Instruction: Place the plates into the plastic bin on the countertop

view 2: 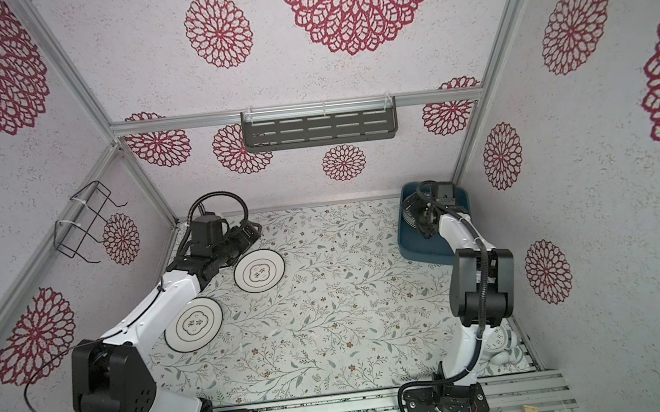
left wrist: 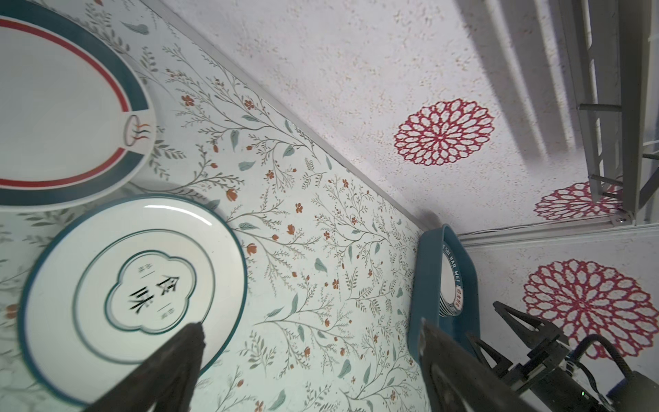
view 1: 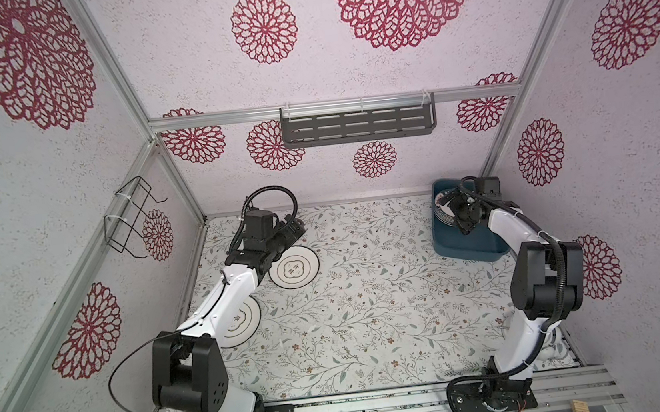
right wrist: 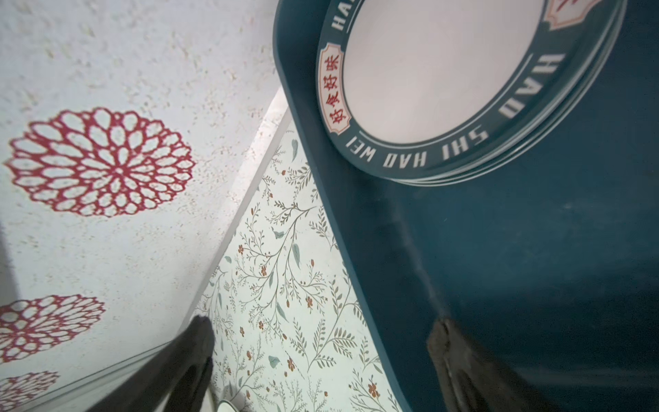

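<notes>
**Progress of plate loading.** A stack of plates (right wrist: 438, 71) lies flat at the far end of the plastic bin (right wrist: 535, 267), with the rims nested. The top plate is glazed white ceramic with a broad dark-green band carrying white lettering and red-character cartouches. Several rim edges show beneath it, but the number cannot be counted. The near half of the bin floor is bare.

The bin is a teal-blue moulded tub with rounded corners and smooth, sloped walls. It stands at the back right corner of the countertop (view 1: 371, 294).

Three plates are not yet loaded, as far as shown:
- **Clover plate** (view 2: 259, 271) and **second clover plate** (view 2: 193, 323): both are thin-rimmed with a lobed central emblem. They lie flat and apart at the left.
- **Banded plate** (left wrist: 60, 107): it has a teal rim with a red line. It appears only in the left wrist view, just beside the first clover plate.

On this evidence, probably the greater part of the task is done and at least three plates are left.

The right gripper (right wrist: 322, 323) hangs over the bin near the stack, fingers spread, carrying nothing. The left gripper (left wrist: 311, 324) is likewise spread and empty, low beside the first clover plate.

The countertop is a matt sheet printed with leafy vines and small flowers. The back wall (view 1: 343, 26) is pebbled and bears red rosettes.
</notes>
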### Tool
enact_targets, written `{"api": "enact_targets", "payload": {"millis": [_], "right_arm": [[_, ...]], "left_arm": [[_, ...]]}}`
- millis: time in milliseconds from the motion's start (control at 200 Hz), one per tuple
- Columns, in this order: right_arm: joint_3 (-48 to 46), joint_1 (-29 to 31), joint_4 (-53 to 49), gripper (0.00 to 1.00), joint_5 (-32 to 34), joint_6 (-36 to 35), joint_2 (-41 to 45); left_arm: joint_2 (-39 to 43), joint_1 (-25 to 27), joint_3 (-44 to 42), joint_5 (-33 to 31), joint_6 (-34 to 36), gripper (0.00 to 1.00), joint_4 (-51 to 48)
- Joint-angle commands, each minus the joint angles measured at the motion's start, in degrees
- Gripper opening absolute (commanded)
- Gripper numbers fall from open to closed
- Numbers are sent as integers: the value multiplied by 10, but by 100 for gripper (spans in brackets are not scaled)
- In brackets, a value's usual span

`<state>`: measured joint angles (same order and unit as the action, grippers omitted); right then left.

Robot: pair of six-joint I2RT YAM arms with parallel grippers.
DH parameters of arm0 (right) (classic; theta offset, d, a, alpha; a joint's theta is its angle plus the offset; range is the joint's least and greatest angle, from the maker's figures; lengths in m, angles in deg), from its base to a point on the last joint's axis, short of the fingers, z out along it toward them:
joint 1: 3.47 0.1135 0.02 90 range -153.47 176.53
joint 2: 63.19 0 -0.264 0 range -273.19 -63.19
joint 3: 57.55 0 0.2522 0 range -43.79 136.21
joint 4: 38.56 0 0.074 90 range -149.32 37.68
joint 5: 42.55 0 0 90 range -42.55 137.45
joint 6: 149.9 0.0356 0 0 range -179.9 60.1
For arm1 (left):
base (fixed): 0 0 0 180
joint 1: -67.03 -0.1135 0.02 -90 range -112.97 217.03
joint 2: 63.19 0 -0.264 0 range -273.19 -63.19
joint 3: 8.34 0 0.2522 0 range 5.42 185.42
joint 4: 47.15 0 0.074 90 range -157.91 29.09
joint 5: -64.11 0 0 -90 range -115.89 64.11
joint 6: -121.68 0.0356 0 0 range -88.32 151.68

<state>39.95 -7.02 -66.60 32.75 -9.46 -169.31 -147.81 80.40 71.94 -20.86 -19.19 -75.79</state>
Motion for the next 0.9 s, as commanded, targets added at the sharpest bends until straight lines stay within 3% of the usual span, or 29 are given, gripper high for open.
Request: {"api": "enact_targets", "payload": {"millis": [0, 245, 485, 896], "right_arm": [[3, 58, 22, 99, 23, -43, 35], [12, 188, 75, 99, 9, -47, -2], [74, 295, 109, 98, -36, -49, -95], [197, 399, 106, 91, -78, -33, -257]], "left_arm": [[49, -15, -27, -21, 27, 97, -48], [135, -58, -99, -32, 46, 97, -105], [172, -120, -169, 12, 38, 97, -103], [87, -174, -182, 61, 59, 97, -59]]}}
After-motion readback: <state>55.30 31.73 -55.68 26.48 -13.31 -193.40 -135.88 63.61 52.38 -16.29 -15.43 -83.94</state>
